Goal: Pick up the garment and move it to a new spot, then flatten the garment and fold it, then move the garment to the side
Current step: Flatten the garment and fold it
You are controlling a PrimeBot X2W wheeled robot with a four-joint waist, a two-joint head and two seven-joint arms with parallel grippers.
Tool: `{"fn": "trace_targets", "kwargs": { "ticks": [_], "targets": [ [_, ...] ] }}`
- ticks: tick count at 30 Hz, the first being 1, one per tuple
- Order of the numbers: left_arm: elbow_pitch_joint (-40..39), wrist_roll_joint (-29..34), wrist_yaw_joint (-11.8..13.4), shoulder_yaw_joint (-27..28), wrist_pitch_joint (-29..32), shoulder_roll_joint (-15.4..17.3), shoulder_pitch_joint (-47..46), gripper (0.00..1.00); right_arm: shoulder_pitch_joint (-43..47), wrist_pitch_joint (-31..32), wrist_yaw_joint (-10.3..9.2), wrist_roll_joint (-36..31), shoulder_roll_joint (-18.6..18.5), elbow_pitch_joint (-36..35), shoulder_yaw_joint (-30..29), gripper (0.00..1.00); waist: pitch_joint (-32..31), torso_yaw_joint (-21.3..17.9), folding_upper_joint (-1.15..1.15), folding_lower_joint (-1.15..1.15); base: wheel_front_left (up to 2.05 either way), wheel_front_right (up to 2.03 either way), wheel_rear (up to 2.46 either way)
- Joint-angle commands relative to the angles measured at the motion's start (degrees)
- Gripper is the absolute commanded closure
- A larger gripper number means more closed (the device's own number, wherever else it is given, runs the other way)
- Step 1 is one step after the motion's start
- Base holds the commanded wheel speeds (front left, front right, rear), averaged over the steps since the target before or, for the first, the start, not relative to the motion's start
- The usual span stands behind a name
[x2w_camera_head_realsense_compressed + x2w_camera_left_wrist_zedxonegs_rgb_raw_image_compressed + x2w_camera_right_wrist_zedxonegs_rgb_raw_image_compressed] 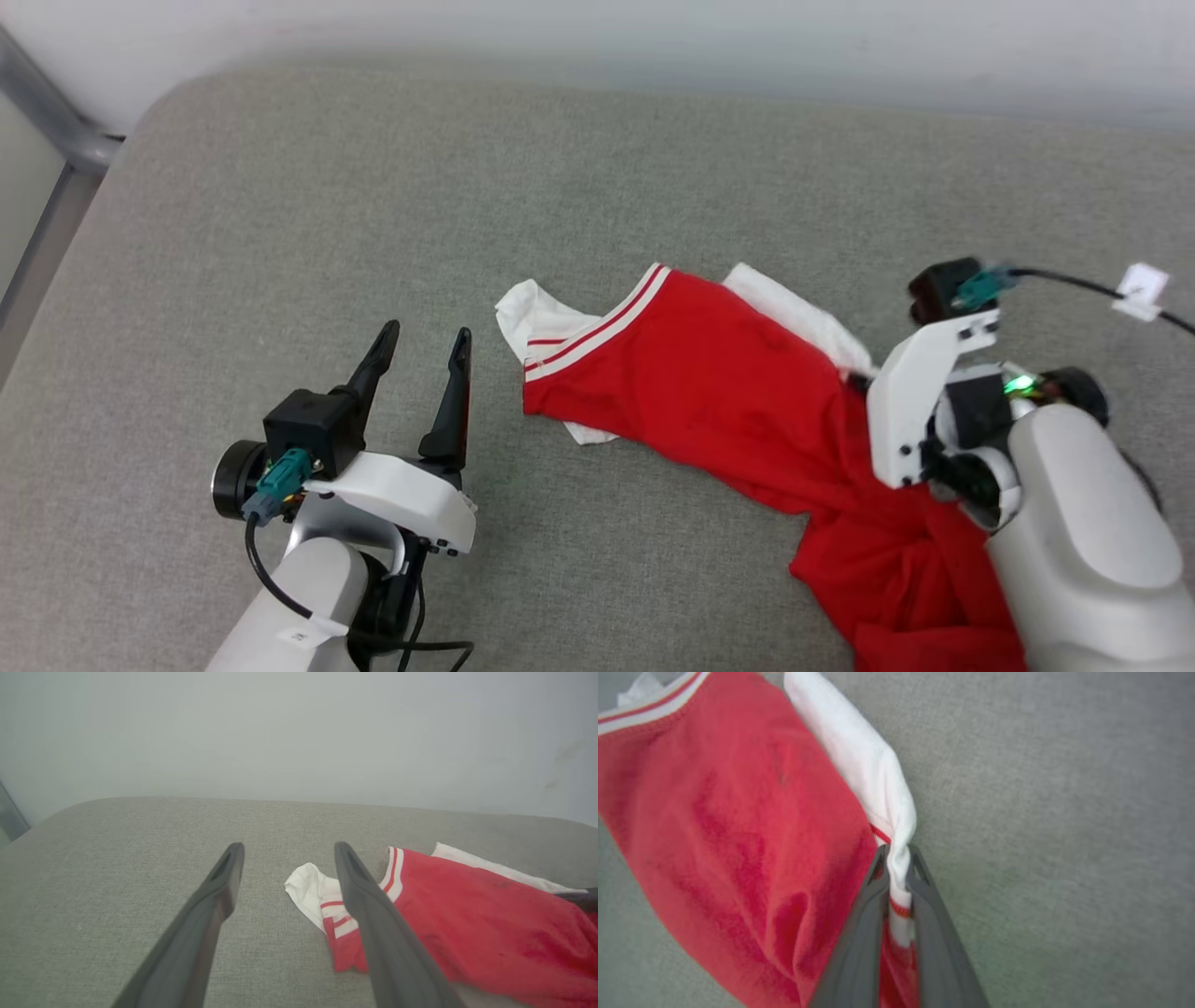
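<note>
On the right half of the grey cushion [373,187], the garment [709,383] lies crumpled. The right gripper [896,858] is pinched on its white sleeve [878,788]. The left gripper [426,330] hangs over the cushion's left half, fingers apart. Lifting, moving, flattening and folding all seem left to do.

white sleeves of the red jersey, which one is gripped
The right-side white fabric sleeve, pinched in the right end effector; the other white sleeve lies loose by the striped trim.
</note>
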Motion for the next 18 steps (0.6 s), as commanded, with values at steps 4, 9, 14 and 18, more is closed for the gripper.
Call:
{"fn": "trace_targets", "kwargs": {
  "ticks": [4, 9, 14, 18],
  "targets": [
    [0.38, 0.59, 0.23, 0.77, -0.23, 0.19, 1.67, 0.00, 1.71, -8.12, -0.07, -4.05, -1.73, -5.83, -5.42, 1.00, -3.15, -2.11, 0.00, 0.00, 0.00, 0.00, 0.00],
    [0.34, 0.56, 0.37, 0.87, -0.23, 0.56, 2.79, 0.00, 7.08, -11.72, -0.07, -8.77, -0.73, -12.21, -15.24, 1.00, -4.41, -3.45, 0.00, 0.00, 0.00, 0.00, 0.00],
    [0.27, 0.18, 0.63, 0.83, -0.05, 0.91, 3.72, 0.00, 16.48, -10.16, -0.07, -11.89, 2.16, -18.76, -24.20, 1.00, -5.11, -4.78, 0.00, 0.00, 0.00, 0.00, 0.00],
    [0.27, -0.12, 0.88, 0.67, 0.34, 1.06, 4.47, 0.00, 23.63, -8.77, -0.07, -12.43, 3.91, -20.88, -28.63, 1.00, -5.55, -5.45, 0.00, 0.00, 0.00, 0.00, 0.00]
  ]
}}
